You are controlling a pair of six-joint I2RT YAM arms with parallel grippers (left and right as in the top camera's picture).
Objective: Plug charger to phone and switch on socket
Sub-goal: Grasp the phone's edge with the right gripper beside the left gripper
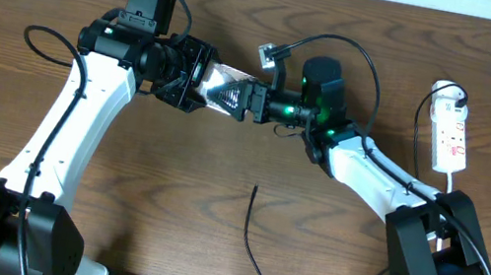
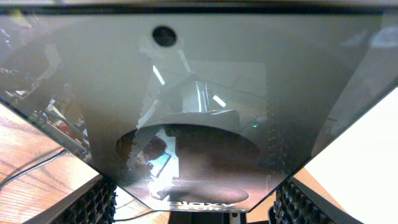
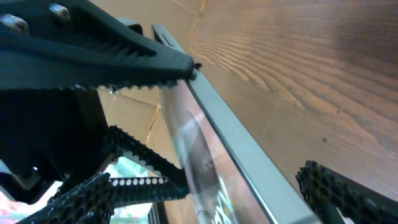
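Socket (image 1: 450,132) and charger (image 1: 247,220) overhead only; phone (image 2: 199,93) lettering at left wrist.

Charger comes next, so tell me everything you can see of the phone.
The phone is a flat, glossy brownish slab with a small round hole near one end, a dark round patch and white "Galaxy" lettering at the other. It appears raised off the table, the lettered end gripped between the left gripper's fingers, while the right gripper's open jaws straddle its thin metallic edge.

White-shelled arms (image 1: 63,122) with black joints, looped black cables (image 1: 43,32), green-lit wrist (image 1: 320,108), serrated black claw fingers (image 3: 112,59).
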